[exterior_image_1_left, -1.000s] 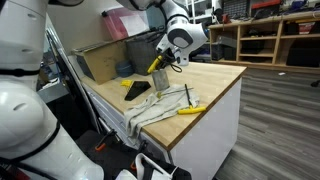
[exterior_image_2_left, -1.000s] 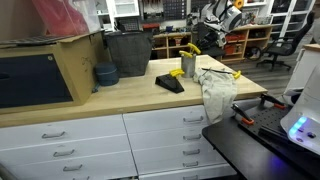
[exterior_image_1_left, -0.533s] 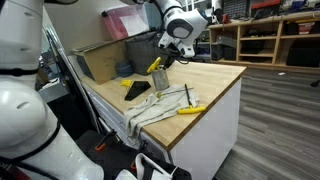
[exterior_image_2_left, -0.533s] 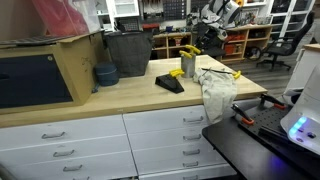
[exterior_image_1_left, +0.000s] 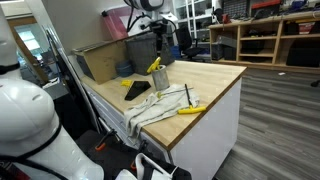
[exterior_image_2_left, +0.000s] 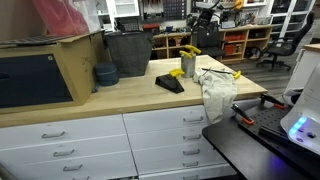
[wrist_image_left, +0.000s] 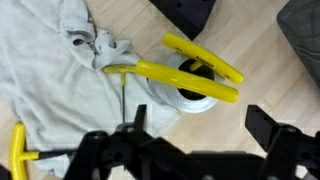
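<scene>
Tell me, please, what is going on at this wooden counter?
The robot's black gripper hangs open above a pale round cup that holds yellow-handled tools; it grips nothing. Beside the cup, a rumpled light grey cloth lies on the wooden counter, with a yellow T-handled tool on it.

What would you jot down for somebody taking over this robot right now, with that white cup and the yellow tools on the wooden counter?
Gripper: open, empty, hanging above the round white cup.
Things: a yellow T-handled hex key rests in that cup, handle sticking out. A crumpled grey cloth lies beside the cup on the wooden counter.
Done: the tool in the cup is released.
Left: a yellow T-handled tool lies on the cloth, outside the cup.
</scene>
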